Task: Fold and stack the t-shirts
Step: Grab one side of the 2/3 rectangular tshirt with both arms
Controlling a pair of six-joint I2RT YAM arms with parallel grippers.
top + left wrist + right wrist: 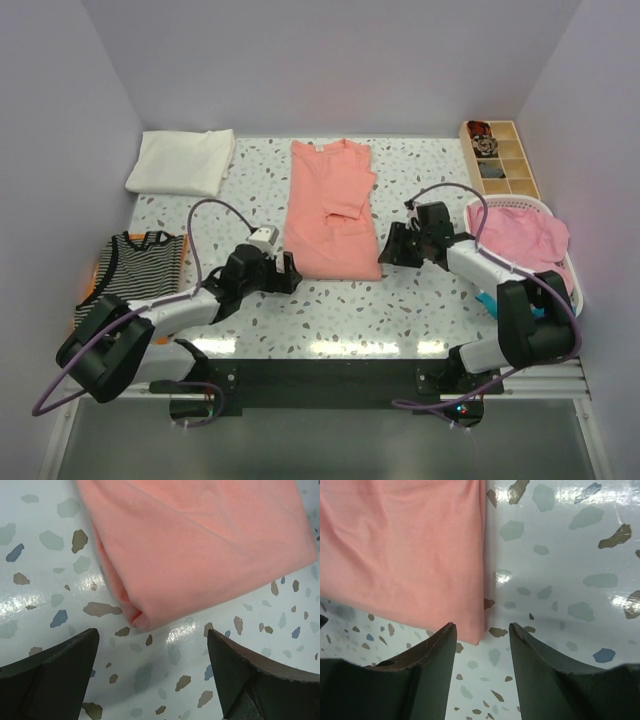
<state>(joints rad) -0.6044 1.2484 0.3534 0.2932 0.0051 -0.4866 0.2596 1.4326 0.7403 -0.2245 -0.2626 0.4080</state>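
A plain salmon-pink short-sleeved cotton t-shirt [330, 210] is laid flat at the middle of the speckled white terrazzo tabletop [420, 300]. Its sides are folded inward into a long strip, its neck is turned toward the far edge and its hem toward the near edge. The left pincer [290, 272] is held low just off the hem's left corner. In the left wrist view its fingers are spread wide and nothing is gripped between them, and the folded corner is seen just ahead of them. The right pincer [385, 250] is set at the hem's right corner. It too is released, and in the right wrist view the corner of the cloth is seen at the gap between its two fingertips; whether it is touched cannot be told. A folded white cloth tee [180, 162] is placed at the far left corner. A black-and-white striped tee [135, 270] is spread at the left edge. A crumpled pink garment [525, 240] is heaped in a white plastic basket [572, 262] at the right edge. A wooden compartment tray [500, 160] is stood at the far right corner.
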